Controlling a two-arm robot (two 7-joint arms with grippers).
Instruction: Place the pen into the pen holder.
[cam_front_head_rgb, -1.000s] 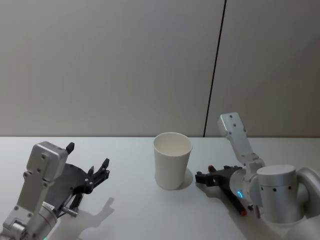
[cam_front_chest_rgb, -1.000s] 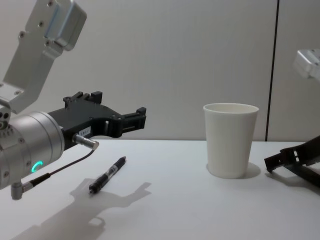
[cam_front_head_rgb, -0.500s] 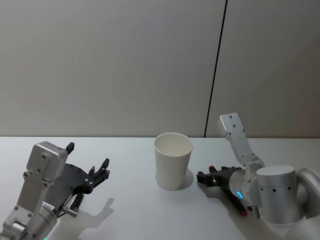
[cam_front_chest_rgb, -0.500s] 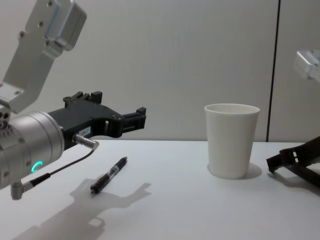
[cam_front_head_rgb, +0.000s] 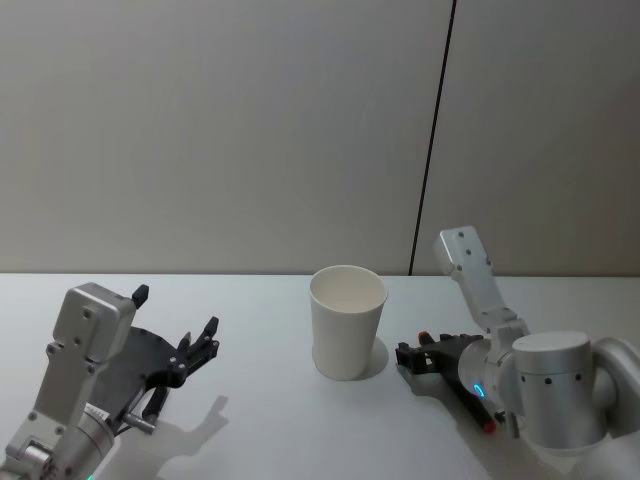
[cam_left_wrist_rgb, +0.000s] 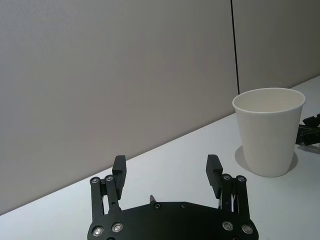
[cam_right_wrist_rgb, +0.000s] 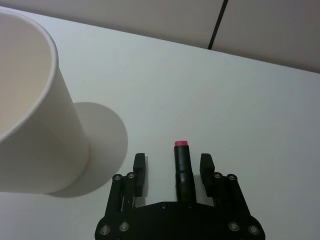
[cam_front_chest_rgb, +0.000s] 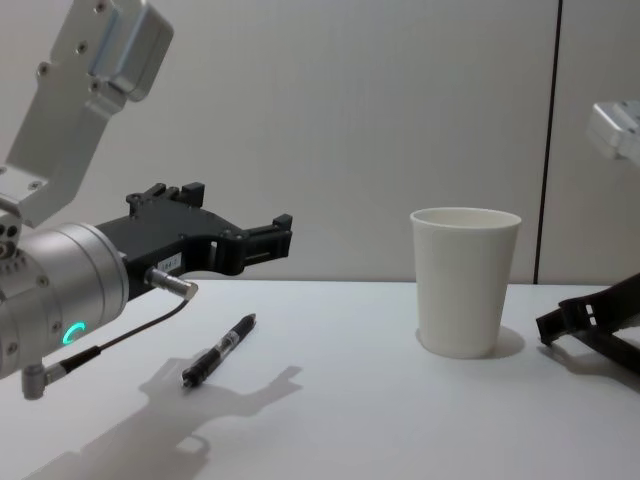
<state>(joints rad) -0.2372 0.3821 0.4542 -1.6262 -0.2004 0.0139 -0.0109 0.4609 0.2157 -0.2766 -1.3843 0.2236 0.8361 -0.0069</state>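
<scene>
The pen holder (cam_front_head_rgb: 347, 322) is a plain white paper cup standing upright mid-table, also in the chest view (cam_front_chest_rgb: 465, 283). A black pen (cam_front_chest_rgb: 218, 351) lies flat on the table, left of the cup. My left gripper (cam_front_chest_rgb: 270, 232) hovers open above it with nothing between its fingers (cam_left_wrist_rgb: 119, 167). A second dark pen with a pink end (cam_right_wrist_rgb: 182, 165) lies on the table between the fingers of my right gripper (cam_right_wrist_rgb: 173, 159). That gripper is open, with a gap on each side of the pen. It sits low on the table just right of the cup (cam_right_wrist_rgb: 35, 115), and appears in the head view (cam_front_head_rgb: 412, 355).
The white table (cam_front_chest_rgb: 400, 420) stretches wide and bare in front of the cup. A grey wall with a dark vertical seam (cam_front_head_rgb: 432, 180) closes the back. A cable loops under the left wrist (cam_front_chest_rgb: 120, 340).
Both views have drifted a hair to the right. The grippers, the cup and the pens keep their places relative to one another.
</scene>
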